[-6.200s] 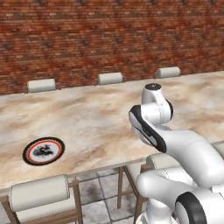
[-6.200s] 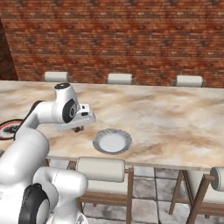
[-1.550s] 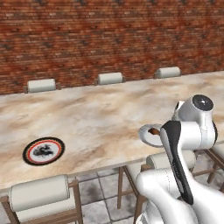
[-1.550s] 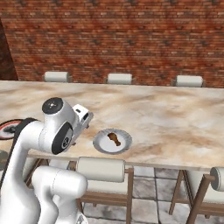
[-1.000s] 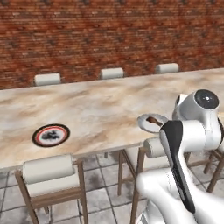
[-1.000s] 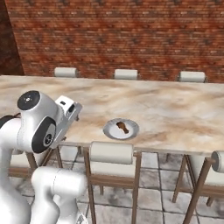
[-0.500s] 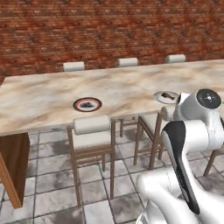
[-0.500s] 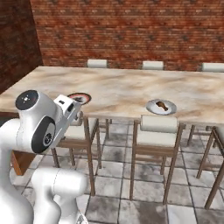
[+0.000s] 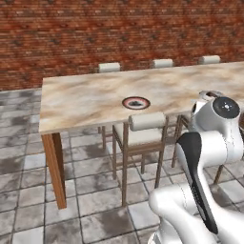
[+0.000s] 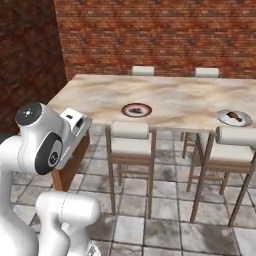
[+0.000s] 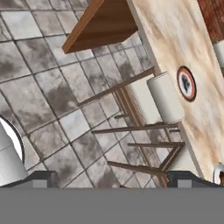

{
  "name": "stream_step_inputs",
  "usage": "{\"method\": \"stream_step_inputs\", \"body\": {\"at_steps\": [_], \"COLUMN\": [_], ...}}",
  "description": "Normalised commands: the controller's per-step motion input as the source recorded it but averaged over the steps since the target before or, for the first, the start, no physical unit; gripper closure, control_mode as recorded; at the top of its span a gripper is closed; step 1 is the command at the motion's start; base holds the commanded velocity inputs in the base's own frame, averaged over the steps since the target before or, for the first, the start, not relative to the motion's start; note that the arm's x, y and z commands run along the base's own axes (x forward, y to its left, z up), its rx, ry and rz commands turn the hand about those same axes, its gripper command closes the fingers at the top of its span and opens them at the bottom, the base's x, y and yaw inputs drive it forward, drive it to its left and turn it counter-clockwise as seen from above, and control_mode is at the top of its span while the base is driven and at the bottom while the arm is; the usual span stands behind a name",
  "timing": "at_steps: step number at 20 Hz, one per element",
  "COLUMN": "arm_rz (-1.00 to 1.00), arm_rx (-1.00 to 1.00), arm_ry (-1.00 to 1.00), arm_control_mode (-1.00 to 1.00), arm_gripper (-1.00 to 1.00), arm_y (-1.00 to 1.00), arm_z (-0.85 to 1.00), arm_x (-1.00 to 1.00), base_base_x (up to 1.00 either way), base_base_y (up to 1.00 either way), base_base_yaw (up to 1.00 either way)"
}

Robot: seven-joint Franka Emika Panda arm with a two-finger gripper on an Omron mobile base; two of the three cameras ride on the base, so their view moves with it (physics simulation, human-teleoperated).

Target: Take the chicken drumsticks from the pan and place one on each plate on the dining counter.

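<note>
The dining counter (image 9: 86, 100) (image 10: 180, 100) (image 11: 175, 39) stands some way off across the tiled floor. On it lies the white plate with a dark and red ring (image 9: 136, 102) (image 10: 136, 110) (image 11: 187, 83), with nothing on it. To its right, the greyish-white plate (image 10: 234, 117) carries one golden-brown chicken drumstick (image 10: 233, 117); its edge also shows at the hand view's right border as a pale plate rim (image 11: 217, 173). My gripper (image 11: 112, 178) is open and holds nothing, pointing down at floor and chairs. The pan is out of view.
Cushioned wooden chairs (image 9: 145, 126) (image 10: 129, 132) (image 10: 235, 137) (image 11: 164, 98) are tucked along the counter's near side, more along the far side. Grey floor tiles (image 9: 28, 190) lie open to the left. A brick wall (image 10: 165, 30) runs behind the counter.
The whole picture has shifted: the base has backed away from the counter and moved toward its left end. The grey plate was bare in the oldest frames and carries a drumstick since. The gripper stays open.
</note>
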Motion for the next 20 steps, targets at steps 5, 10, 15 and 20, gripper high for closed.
{"method": "stream_step_inputs", "body": {"at_steps": [5, 10, 15, 20], "arm_rz": [0.0, 0.0, 0.0, 0.0], "arm_rx": [0.0, 0.0, 0.0, 0.0], "arm_ry": [0.0, 0.0, 0.0, 0.0], "arm_control_mode": [1.0, 1.0, 1.0, 1.0], "arm_gripper": [-1.0, -1.0, -1.0, -1.0], "arm_y": [0.0, 0.0, 0.0, 0.0], "arm_z": [0.0, 0.0, 0.0, 0.0], "arm_x": [0.0, 0.0, 0.0, 0.0], "base_base_x": [0.03, 0.23, 0.3, 0.33], "base_base_y": [1.0, 1.0, 1.0, 1.0], "base_base_yaw": [-0.15, -0.22, -0.22, -0.24]}}
